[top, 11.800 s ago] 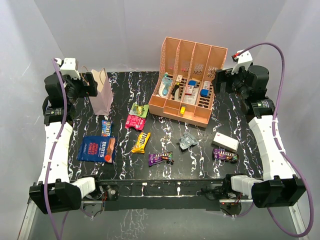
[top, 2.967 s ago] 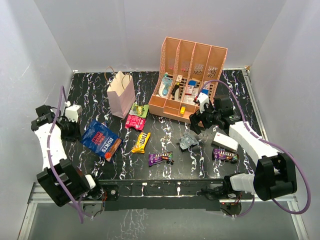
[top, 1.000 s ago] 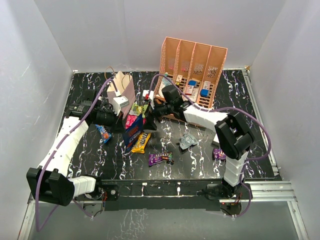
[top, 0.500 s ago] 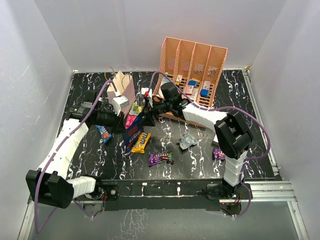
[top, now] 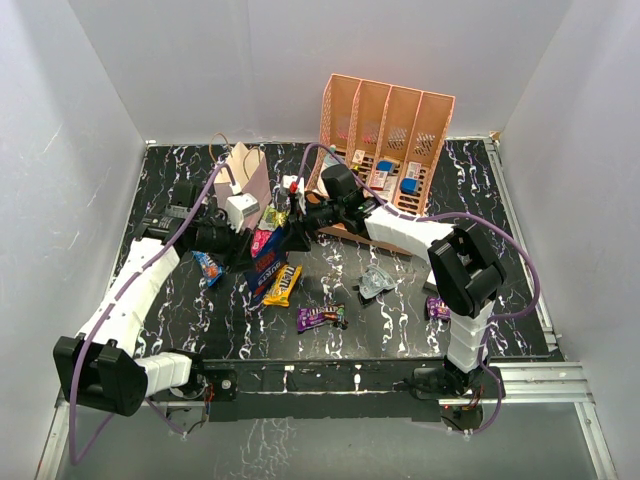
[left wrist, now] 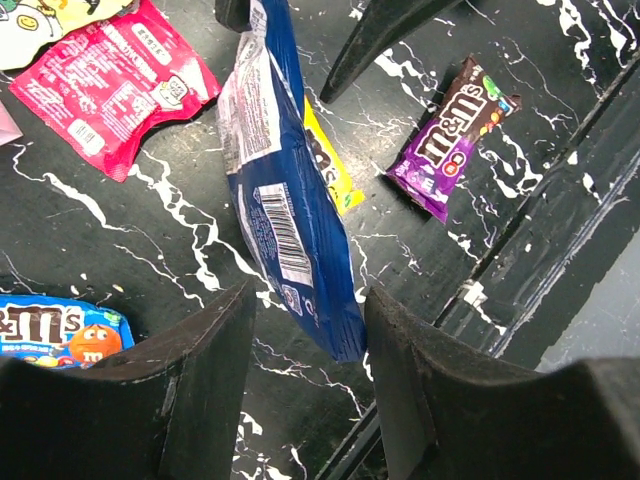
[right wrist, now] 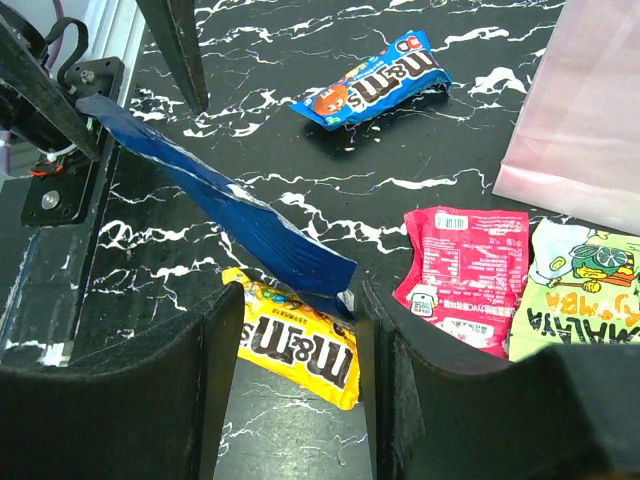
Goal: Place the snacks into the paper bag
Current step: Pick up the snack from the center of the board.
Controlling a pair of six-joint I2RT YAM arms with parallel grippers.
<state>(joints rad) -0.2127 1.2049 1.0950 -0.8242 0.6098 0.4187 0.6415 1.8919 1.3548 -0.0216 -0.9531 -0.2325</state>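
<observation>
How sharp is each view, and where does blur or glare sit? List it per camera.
Top external: evenly lit, sharp, soft shadows only under the arms. Left wrist: the blue crisp bag and purple wrapper are crisp; the left tool's fingers are dark, soft foreground. Right wrist: mild sheen on the pink packet, the paper bag looks washed out.

Crisp bags: one, large and blue (top: 268, 262).
Small wrappers: six in view — blue (top: 208, 266), yellow (top: 283, 284), pink (top: 261, 241), green (top: 275, 217) and two purple, one near the tabletop's front edge (top: 320, 318), one by the right arm (top: 437, 306).
Clear-silver packets: one (top: 375, 281).
Paper bags: one (top: 247, 176).
Slotted racks: one (top: 385, 130).
Arms: two.
</observation>
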